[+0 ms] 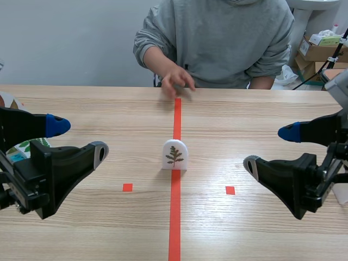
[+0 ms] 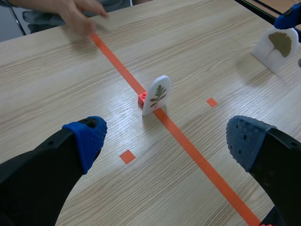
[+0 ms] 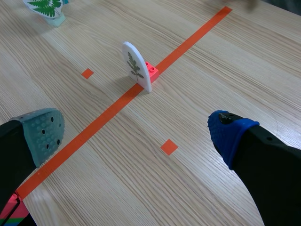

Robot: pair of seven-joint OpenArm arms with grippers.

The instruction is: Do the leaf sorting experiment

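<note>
1. Mid-table, on the tape line: leaf card (image 1: 175, 155), upright on a red brick (image 3: 151, 69), print toward the robot; likely posed as the sample to sort.
2. Toward the left edge: left gripper (image 1: 79, 139), partly open, empty. Toward the right edge: right gripper (image 1: 269, 149), wide open, empty; seemingly parked ready.
3. Near those edges: fern card (image 3: 47, 8) left, ginkgo card (image 2: 278, 47) right; probably sorting references.
4. No readable writing or brand; leaf prints only.

- Centre card (image 1: 174, 155): white, arch-topped, printed with a brown-green feathery leaf. It stands upright on the red tape line (image 1: 176, 117), on a red brick (image 3: 151, 69).
- Fern card (image 3: 44, 5): green frond print, at 9 o'clock from the centre card.
- Ginkgo card (image 2: 277, 44): white, upright, at 3 o'clock.
</note>
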